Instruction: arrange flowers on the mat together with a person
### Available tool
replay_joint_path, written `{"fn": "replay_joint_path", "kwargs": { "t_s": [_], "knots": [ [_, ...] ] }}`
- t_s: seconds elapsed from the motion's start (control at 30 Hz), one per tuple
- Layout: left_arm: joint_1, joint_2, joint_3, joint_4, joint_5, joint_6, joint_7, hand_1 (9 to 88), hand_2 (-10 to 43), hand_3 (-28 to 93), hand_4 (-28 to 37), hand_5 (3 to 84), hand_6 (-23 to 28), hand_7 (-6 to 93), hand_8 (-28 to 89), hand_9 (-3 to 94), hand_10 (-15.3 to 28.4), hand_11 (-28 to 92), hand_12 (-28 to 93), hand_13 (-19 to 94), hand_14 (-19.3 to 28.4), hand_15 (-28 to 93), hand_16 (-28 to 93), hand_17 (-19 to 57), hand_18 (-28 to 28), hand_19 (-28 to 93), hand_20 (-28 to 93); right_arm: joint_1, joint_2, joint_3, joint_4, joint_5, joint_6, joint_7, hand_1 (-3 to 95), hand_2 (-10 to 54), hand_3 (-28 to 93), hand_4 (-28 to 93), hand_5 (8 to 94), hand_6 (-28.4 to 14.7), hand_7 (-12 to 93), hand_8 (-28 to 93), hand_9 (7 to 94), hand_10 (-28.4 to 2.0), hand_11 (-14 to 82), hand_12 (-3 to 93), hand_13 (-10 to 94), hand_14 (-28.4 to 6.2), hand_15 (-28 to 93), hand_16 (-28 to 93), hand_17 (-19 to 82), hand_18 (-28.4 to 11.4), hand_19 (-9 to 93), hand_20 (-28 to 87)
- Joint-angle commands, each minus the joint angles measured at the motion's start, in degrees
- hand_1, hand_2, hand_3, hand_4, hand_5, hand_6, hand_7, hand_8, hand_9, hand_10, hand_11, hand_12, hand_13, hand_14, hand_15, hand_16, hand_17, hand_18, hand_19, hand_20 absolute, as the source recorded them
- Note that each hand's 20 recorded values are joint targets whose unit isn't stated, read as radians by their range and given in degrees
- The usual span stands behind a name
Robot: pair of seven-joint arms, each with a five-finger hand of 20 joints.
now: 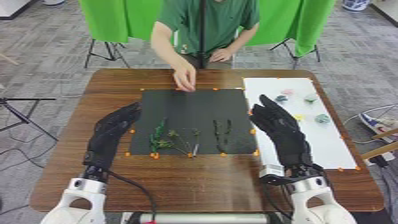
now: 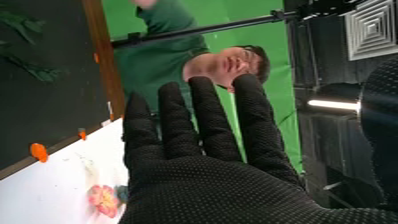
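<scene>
My right hand (image 1: pixel 277 122) is held up beside the dark mat (image 1: pixel 187 112), its fingers straight and slightly apart, holding nothing; my left hand (image 1: pixel 117 122) is at the mat's other side, fingers extended. Green stems (image 1: pixel 160 134) lie on the mat, and small flowers (image 1: pixel 322 118) lie on the white sheet (image 1: pixel 311 145). Across from me, a person's hand (image 1: pixel 184 76) reaches to the mat's far edge.

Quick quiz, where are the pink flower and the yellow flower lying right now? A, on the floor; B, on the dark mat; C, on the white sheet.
C: in the head view, the pink flower and the yellow flower lie on the white sheet.
</scene>
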Motion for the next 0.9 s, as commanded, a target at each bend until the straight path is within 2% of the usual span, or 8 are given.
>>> {"fn": "replay_joint_path", "kwargs": {
  "t_s": [0.03,0.1,0.2,0.3,0.43,0.53,0.7,0.9],
  "knots": [
    [1.97,-0.39,-0.86,-0.25,-0.47,0.43,-0.39,28.1,-9.5,64,-15.8,44.4,3.5,11.4,-5,42.2,12.1,12,15,31,15.6,8,5,3.2,11.4,4,17,-0.18,0.92,-0.13,-0.49,-0.21,2.27,-1.00,15.4,-8.4,78,-16,35.8,-2.5,9,-8,37.0,-15.0,3.5,14.7,27,-13.6,6,20,12,-14.8,10,25],
    [2.42,-0.60,-0.98,-0.40,-0.61,0.78,-0.38,28.0,-9.5,64,-15.7,44.4,3.4,11.4,-5,42.3,12.1,12,15,31,15.6,8,5,3.2,11.4,4,17,0.76,2.59,-0.95,-0.70,-1.87,6.83,-1.37,16.2,-8.5,79,-16,36.2,-2.5,9,-8,37.3,-15.0,3.7,15.0,27,-13.5,6,20,13,-14.9,11,26],
    [1.67,-0.61,-0.70,-0.12,-0.82,0.87,-0.19,27.9,-9.5,64,-15.7,44.4,3.5,11.4,-5,42.3,12.2,12,15,31,15.6,8,5,3.2,11.3,4,17,5.70,7.70,-3.83,-0.55,-11.54,20.86,3.16,18.9,-8.5,78,-16,39.1,-3.1,11,-9,39.5,-15.1,4.5,16.0,30,-13.9,8,21,15,-15.6,26,32],
    [1.19,-0.08,-0.75,0.10,-0.55,0.26,-0.36,27.9,-9.5,64,-15.7,44.5,3.5,11.3,-5,42.3,12.1,12,15,31,15.5,8,5,3.2,11.3,4,17,12.97,13.05,-5.37,0.00,-28.28,26.20,17.79,24.1,-8.4,75,-16,43.4,-4.0,13,-9,44.6,-15.4,9.9,16.9,45,-14.4,14,24,19,-17.1,48,37],
    [1.11,0.40,-0.71,0.11,-0.74,0.48,-0.67,27.9,-9.5,64,-15.8,44.4,3.5,11.2,-5,42.2,12.1,12,15,31,15.5,8,5,3.2,11.3,4,17,20.02,17.97,-4.02,2.31,-43.95,14.31,27.85,27.8,-9.5,75,-17,46.0,-4.5,12,-9,48.6,-15.7,13.9,17.1,54,-15.1,29,20,26,-18.8,63,38],
    [0.62,0.59,-0.44,0.29,-0.62,0.29,-0.59,27.8,-9.5,64,-15.8,44.4,3.5,11.2,-5,42.2,12.2,12,15,31,15.5,8,5,3.2,11.3,4,17,23.63,21.11,-5.40,4.80,-52.23,10.45,30.75,29.9,-9.5,73,-17,48.9,-4.6,12,-9,51.4,-16.9,14.8,17.1,59,-15.8,34,20,30,-19.3,68,39],
    [0.97,0.81,-0.69,0.09,-0.66,-0.01,-0.68,27.9,-9.5,64,-15.9,44.4,3.5,11.0,-5,42.1,12.1,12,15,31,15.5,8,5,3.1,11.3,4,17,27.60,23.76,-8.34,8.47,-60.04,1.05,32.45,32.9,-9.5,72,-18,52.3,-3.8,12,-9,55.7,-17.3,15.8,17.5,63,-15.6,40,20,34,-20.1,72,39],
    [1.34,0.54,-1.01,-0.19,-0.52,0.24,-0.60,27.9,-9.5,64,-15.7,44.4,3.5,11.0,-5,42.0,12.1,12,15,31,15.5,8,5,3.1,11.3,4,17,32.95,26.62,-15.53,14.15,-64.61,-4.29,32.18,35.2,-9.5,70,-19,57.3,-2.2,12,-9,64.5,-17.4,17.6,17.7,70,-13.8,41,21,39,-20.7,76,40]
  ]
}}
